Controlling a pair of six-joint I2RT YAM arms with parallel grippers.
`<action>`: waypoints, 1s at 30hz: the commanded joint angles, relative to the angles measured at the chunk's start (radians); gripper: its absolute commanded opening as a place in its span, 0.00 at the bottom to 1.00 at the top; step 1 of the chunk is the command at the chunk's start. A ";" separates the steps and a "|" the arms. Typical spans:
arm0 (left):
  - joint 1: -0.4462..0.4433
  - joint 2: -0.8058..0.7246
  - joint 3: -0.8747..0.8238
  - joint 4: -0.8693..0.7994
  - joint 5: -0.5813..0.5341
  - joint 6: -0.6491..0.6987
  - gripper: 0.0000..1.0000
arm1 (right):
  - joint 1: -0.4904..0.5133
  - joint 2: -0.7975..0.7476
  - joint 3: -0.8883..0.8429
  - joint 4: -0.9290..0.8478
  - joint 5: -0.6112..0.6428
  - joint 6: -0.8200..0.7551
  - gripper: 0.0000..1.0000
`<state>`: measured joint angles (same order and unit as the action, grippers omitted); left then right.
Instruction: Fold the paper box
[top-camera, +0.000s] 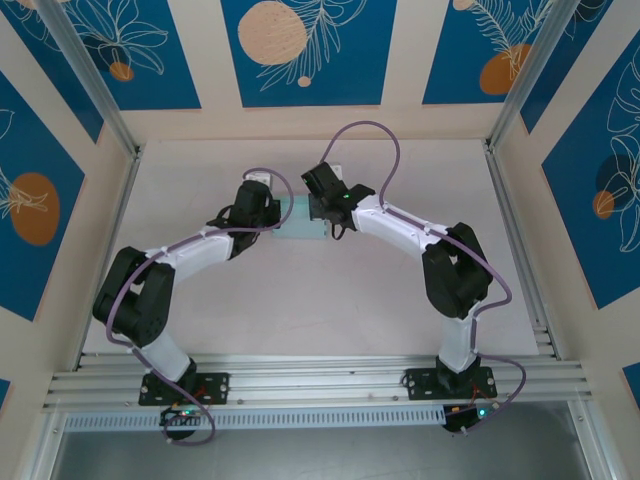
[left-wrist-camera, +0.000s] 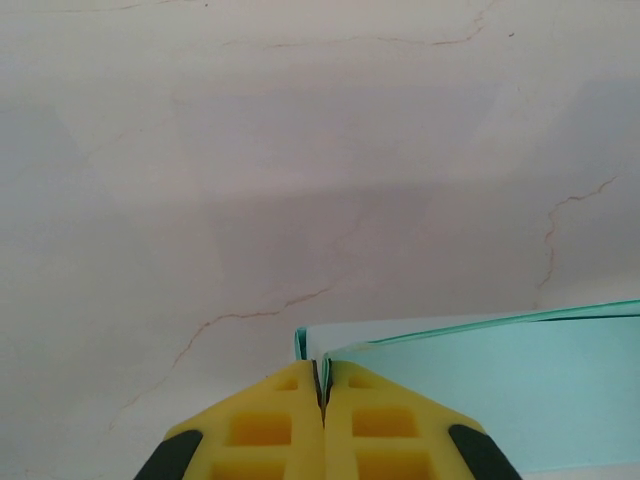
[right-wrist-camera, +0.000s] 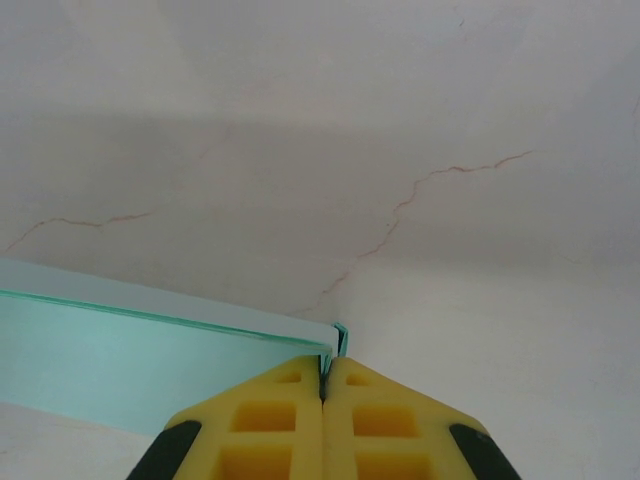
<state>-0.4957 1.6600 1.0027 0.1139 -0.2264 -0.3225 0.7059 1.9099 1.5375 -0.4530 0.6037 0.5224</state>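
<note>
Paper box sits in the middle of the bench, its two ends pinched tight by the left end effector and the right end effector, likely so it cannot slip during folding.

- The box was thin, pale-blue card, matt and smooth.
- The desk looked like smooth pale stone with fine reddish veins and a dull sheen.
- The jaws were matt yellow moulded plastic with black inserts.
- The arms had glossy white and black plastic shells.
- The rails were bare silvery metal.
</note>
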 joint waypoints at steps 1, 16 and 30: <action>-0.092 0.072 -0.050 -0.132 0.182 0.001 0.00 | 0.092 0.057 0.016 0.117 -0.234 0.034 0.00; -0.103 0.081 -0.049 -0.123 0.185 -0.006 0.00 | 0.112 0.083 0.007 0.137 -0.190 0.008 0.00; -0.104 0.082 -0.065 -0.115 0.169 -0.011 0.00 | 0.112 0.033 -0.210 0.223 -0.146 0.018 0.00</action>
<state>-0.5110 1.6657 0.9833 0.1413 -0.2836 -0.3309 0.7296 1.8874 1.3895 -0.1951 0.6933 0.5312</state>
